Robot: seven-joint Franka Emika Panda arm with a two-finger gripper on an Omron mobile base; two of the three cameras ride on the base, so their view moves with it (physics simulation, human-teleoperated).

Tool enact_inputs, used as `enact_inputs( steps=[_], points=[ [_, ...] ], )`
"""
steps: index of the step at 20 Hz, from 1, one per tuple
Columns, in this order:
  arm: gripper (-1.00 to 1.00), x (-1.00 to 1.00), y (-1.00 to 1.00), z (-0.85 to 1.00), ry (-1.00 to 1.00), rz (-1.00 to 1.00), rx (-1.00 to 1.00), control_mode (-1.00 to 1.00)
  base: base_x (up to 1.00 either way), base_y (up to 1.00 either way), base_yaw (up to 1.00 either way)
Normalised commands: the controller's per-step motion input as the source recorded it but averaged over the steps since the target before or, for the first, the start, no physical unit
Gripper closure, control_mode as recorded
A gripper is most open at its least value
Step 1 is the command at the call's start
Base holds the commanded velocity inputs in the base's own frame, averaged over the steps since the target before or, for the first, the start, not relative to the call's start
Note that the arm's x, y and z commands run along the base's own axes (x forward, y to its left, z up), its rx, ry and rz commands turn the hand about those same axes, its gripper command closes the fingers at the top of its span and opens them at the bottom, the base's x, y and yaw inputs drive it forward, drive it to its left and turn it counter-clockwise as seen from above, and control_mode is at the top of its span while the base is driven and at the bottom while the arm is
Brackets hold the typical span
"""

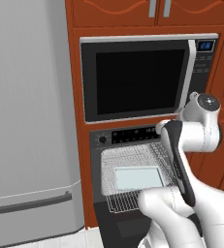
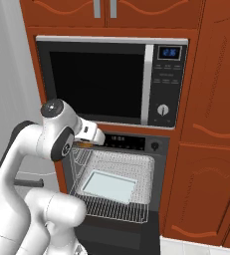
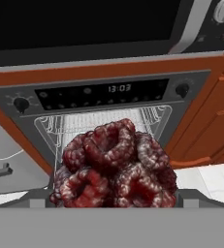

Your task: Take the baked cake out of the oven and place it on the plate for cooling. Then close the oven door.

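Dark reddish-brown, the baked cake sits large at six o'clock in our hand view, between the jaws of our gripper. The jaws stand wide on either side of it, grasping the lump. Beyond it at twelve o'clock is the oven, its control strip lit and its pale cavity open. In the left base view our white arm is folded high in front of the oven, the wire rack pulled out at seven o'clock of the elbow.
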Motion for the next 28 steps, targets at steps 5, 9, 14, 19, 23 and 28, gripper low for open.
enact_inputs(
  steps=[5, 9, 14, 19, 23, 28],
  points=[
    [1.00, -0.02, 0.00, 0.02, 0.00, 0.01, 0.00, 1.00, -0.15, -0.03, 0.02],
    [1.00, 0.00, 0.00, 0.00, 0.00, 0.00, 0.00, 1.00, -0.70, -0.42, 0.00],
    [1.00, 0.00, 0.00, 0.00, 0.00, 0.00, 0.00, 1.00, -0.86, -0.77, -0.01],
    [1.00, 0.00, 0.00, 0.00, 0.00, 0.00, 0.00, 1.00, -0.21, -0.71, -0.26],
    [1.00, 0.00, 0.00, 0.00, 0.00, 0.00, 0.00, 1.00, 0.00, -0.41, -0.63],
    [1.00, 0.00, 0.00, 0.00, 0.00, 0.00, 0.00, 1.00, 0.00, -0.13, -0.78]
  ],
)
